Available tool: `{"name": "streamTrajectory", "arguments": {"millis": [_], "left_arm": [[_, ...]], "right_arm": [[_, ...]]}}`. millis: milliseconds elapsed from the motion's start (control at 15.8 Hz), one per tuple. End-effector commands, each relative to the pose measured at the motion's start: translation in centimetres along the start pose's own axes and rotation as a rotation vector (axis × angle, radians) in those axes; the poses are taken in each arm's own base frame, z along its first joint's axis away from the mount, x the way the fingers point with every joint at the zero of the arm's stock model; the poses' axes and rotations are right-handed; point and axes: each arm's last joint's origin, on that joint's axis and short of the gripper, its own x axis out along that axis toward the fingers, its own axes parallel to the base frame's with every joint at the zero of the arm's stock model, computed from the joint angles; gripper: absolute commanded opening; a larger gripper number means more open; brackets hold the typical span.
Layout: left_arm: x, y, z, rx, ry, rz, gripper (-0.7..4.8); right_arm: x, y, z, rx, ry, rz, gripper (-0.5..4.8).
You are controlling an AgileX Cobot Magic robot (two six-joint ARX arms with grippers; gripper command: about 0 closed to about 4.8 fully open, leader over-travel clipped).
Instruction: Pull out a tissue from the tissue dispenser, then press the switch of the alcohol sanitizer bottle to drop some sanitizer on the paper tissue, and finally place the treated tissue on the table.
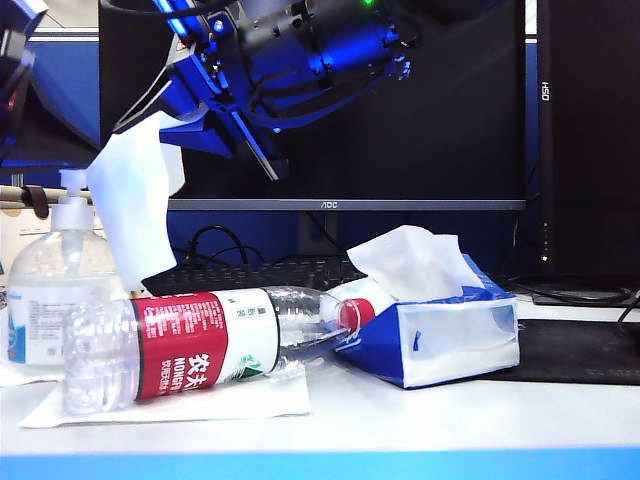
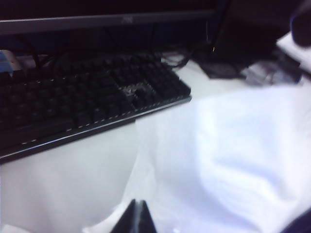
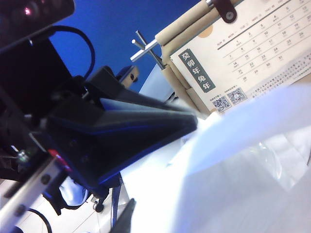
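The white worktop [image 1: 480, 415] carries, from right to left, the blue pack [image 1: 440, 335] with a white tuft standing out of it, a red-labelled water bottle [image 1: 200, 345] lying on its side on a flat white sheet [image 1: 270, 400], and the sanitizer bottle [image 1: 45, 290] upright at far left. The tissue [image 1: 135, 200] is already out of the pack: it hangs in the air just right of the switch [image 1: 72, 205], its lower end dropping behind the water bottle. The right gripper [image 1: 190, 120] has reached across to the left and holds it high by the top edge, fingers [image 3: 146, 121] clamped together on the sheet. Of the left gripper [image 2: 136, 221] only a dark tip shows in its wrist view, over the worktop near the keyboard [image 2: 73, 102] with the tissue close by, so I cannot tell whether its fingers are apart. The wetting step looks to be in hand; next the sheet likely needs to sit under the nozzle while the free arm pushes the switch straight down
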Motion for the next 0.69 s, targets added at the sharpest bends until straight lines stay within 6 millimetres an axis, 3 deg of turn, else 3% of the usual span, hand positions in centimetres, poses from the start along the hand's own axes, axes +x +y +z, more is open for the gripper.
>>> {"name": "streamTrajectory", "arguments": {"millis": [63, 379, 694], "left_arm": [[-0.1, -0.1, 0.3, -0.119, 0.044, 0.000, -0.06], [-1.9, -1.7, 5.5, -0.024, -0.117, -0.033, -0.06], [-4.5, -3.9, 8.2, 0.065, -0.233, -0.009, -0.06]], "right_arm": [[-0.3, -0.1, 0.6, -0.028, -0.025, 0.006, -0.06], [-1.5, -1.7, 1.9, -0.058, -0.067, -0.007, -0.06], [-4.5, -3.5, 4.1, -0.060, -0.104, 0.014, -0.06]]}}
